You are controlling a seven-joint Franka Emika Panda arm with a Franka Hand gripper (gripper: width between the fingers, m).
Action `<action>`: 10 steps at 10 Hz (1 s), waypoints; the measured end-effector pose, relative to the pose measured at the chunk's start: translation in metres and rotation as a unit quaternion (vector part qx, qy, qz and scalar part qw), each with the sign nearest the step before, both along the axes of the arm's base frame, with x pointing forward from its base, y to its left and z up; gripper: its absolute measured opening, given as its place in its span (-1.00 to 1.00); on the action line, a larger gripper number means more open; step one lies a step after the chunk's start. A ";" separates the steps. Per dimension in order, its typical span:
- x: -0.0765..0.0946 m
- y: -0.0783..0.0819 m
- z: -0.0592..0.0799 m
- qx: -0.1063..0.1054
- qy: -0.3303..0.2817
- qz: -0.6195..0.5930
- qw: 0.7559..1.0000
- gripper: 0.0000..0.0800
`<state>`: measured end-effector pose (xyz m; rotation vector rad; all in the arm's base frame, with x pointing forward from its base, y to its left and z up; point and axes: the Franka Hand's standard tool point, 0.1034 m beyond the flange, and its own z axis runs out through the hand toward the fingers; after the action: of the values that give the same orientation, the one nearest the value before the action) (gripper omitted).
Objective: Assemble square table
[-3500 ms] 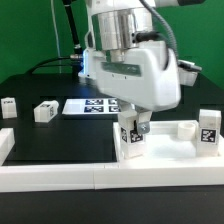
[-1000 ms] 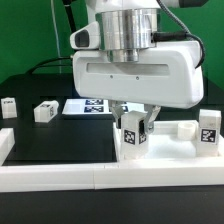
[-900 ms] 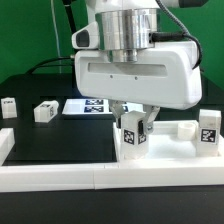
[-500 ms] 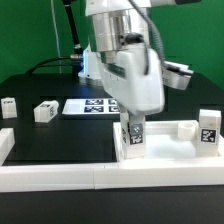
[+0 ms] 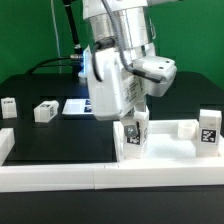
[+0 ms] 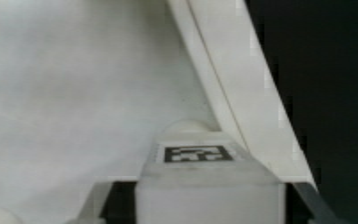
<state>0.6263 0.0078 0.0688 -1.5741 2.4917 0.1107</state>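
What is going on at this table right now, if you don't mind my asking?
The arm's hand grips one white leg, held upright at a corner of the square top; the wrist view shows the leg between its fingers. Two other legs lie loose on the black table at the exterior view's left, and a fourth leg stands at the right.

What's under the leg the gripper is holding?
The leg in the gripper stands on the white table top. Its foot, and any socket below, is hidden by the leg itself.
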 end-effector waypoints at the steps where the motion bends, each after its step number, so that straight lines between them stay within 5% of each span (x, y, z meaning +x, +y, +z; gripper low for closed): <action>1: 0.000 0.000 0.000 0.000 0.001 -0.004 1.000 -0.27; 2: 0.000 0.000 -0.001 -0.002 -0.002 0.015 1.000 -0.27; 4: -0.002 0.001 -0.002 -0.022 -0.009 0.110 0.994 0.47; 6: -0.005 0.003 -0.003 -0.052 -0.017 0.279 0.959 0.60; 8: -0.005 0.002 -0.003 -0.056 -0.025 0.325 0.944 0.62; 10: -0.006 0.001 -0.003 -0.070 -0.034 0.431 0.899 0.62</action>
<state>0.6206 0.0088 0.0657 -2.5644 1.5909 -0.0073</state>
